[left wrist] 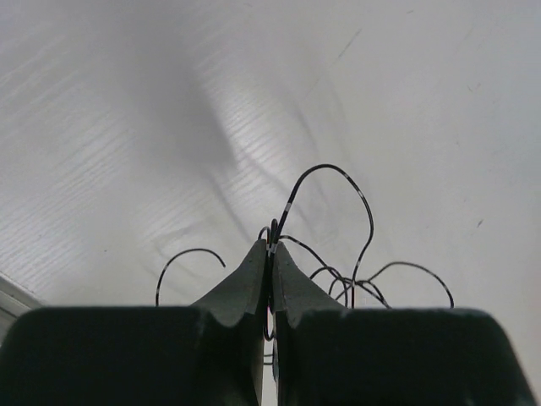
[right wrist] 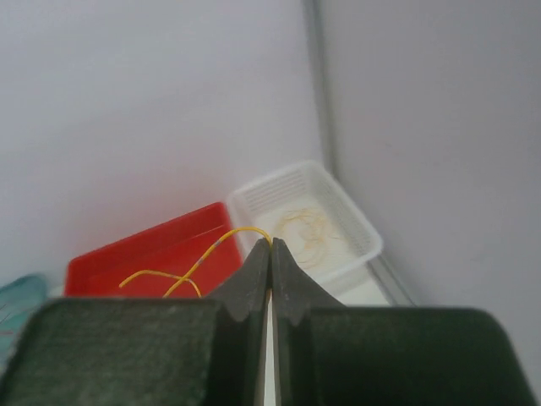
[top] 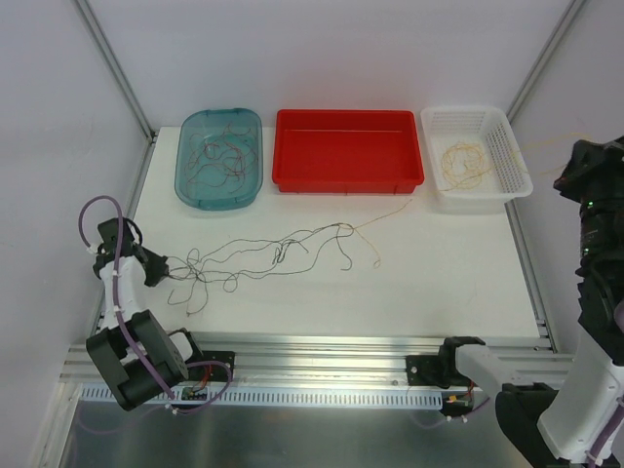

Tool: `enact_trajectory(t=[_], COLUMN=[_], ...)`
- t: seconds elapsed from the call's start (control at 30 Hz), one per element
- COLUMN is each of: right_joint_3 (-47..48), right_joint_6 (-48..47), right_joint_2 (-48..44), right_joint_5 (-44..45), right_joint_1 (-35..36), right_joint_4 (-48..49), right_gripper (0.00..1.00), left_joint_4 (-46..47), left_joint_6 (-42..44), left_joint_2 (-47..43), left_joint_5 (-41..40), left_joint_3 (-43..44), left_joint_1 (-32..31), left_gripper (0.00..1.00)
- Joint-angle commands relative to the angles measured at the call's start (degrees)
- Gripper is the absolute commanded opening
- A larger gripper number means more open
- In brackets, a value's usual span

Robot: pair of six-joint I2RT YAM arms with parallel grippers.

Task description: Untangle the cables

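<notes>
The left jaws are pressed together on a dark brown cable (left wrist: 325,169), and a loop of it arches up just beyond the tips. The right jaws, held high at the right side of the cell, are also squeezed tight, pinching a yellow cable (right wrist: 156,273) that curves away to the left.

Outward from the left jaws, the rest of the cables (top: 263,249) lie strung out in a loose tangle across the tabletop (top: 439,283), in front of the red tray (top: 346,181). 1 orange-yellow strand leaves the tangle's right end toward the white basket (top: 512,171), which holds yellow coils. The teal tray (top: 187,161) holds red strands.

The step in hand looks like drawing 1 yellow strand clear while the left side anchors the dark ones. The next move probably calls for opening both jaws to let the cables go, watching for snagged loops.

Only the top view shows the tangle's full spread and the 2 arms well apart. There the jaws are too small to read, and the wrist views settle both pinches. The top view shows that the pinched yellow strand joins the tangle.
</notes>
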Motion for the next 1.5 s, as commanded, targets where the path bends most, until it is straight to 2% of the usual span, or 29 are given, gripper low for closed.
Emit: enact_trajectory(t=[0.0, 0.07, 0.1, 0.13, 0.17, 0.23, 0.27, 0.37, 0.47, 0.5, 0.53, 0.6, 0.73, 0.87, 0.97, 1.0, 1.1, 1.27, 1.47], right_joint_3=[-9.4, -20.2, -25.2, -35.2, -39.1, -48.8, -51.9, -60.6, -66.9, -68.0, -68.5, -68.4, -65.6, -64.2, -63.9, -63.9, -63.2, -59.7, -57.7], right_joint_6=[4.3, 9.8, 11.4, 13.2, 14.0, 14.3, 14.1, 12.7, 12.1, 11.8, 10.6, 9.1, 6.1, 7.8, 11.0, 11.6, 13.5, 16.0, 19.4], right_joint_2=[0.8, -1.3, -2.5, -4.4, -5.0, -6.0, -6.2, -6.0, -6.9, -7.6, -8.2, -9.9, -9.5, -4.6, 2.0, 3.6, 10.8, 24.7, 35.4], right_joint_5=[-21.9, -35.2, -38.3, -40.5, -43.2, -43.5, -43.6, -39.5, -33.3, -32.1, -31.2, -29.9, -34.8, -38.2, -37.5, -37.8, -40.7, -45.8, -49.0], right_joint_1=[-0.4, -0.3, -0.3, 0.4, 0.7, 3.0, 3.9, 7.2, 8.2, 8.4, 8.7, 10.5, 14.1, 18.6, 21.3, 21.8, 21.9, 22.0, 22.1], right_joint_4=[1.7, 6.1, 8.0, 10.8, 11.4, 10.9, 10.6, 6.8, 3.2, 1.8, 1.4, 1.2, 4.3, 11.9, 20.1, 24.9, 33.7, 42.2, 50.5], right_gripper=[0.01, 0.01, 0.01, 0.01, 0.01, 0.01, 0.01, 0.07, 0.34, 0.46, 0.5, 0.59, 0.61, 0.6, 0.56, 0.52, 0.46, 0.43, 0.45], left_joint_4=[2.0, 2.2, 2.0, 2.0, 1.9, 1.8, 1.8, 1.4, 1.2, 1.1, 0.9, 0.6, 0.6, 0.7, 0.9, 1.3, 2.6, 6.4, 8.5], left_joint_6=[3.2, 4.3, 4.7, 5.3, 5.3, 5.3, 5.3, 5.2, 5.5, 5.8, 6.0, 6.5, 7.1, 7.3, 7.0, 6.9, 7.3, 8.1, 9.3], left_joint_2=[-0.9, -1.1, -1.2, -1.8, -2.3, -4.6, -5.5, -9.6, -13.3, -14.1, -16.0, -17.5, -18.7, -15.1, -9.6, -6.2, -0.7, 12.6, 28.3], left_joint_5=[6.5, 8.0, 8.4, 8.5, 9.0, 9.6, 9.7, 11.0, 14.7, 15.4, 16.9, 18.4, 20.0, 15.9, 11.8, 10.5, 7.9, 7.0, 6.8], left_joint_3=[-0.8, -0.5, -0.2, 0.1, 0.0, -0.4, -0.6, -1.3, -1.4, -1.1, -0.9, -0.4, 1.2, 4.7, 8.7, 11.1, 16.0, 22.5, 30.0], left_joint_1=[-1.7, -7.8, -10.1, -12.3, -16.4, -19.7, -21.0, -26.0, -30.4, -30.6, -33.5, -35.5, -40.9, -49.7, -54.3, -55.3, -58.4, -61.0, -62.7], left_gripper=[0.0, 0.06, 0.09, 0.16, 0.22, 0.32, 0.44, 0.64, 0.78, 0.88, 0.91, 0.97, 0.98, 0.98, 0.97, 0.97, 0.96, 0.95, 0.94])
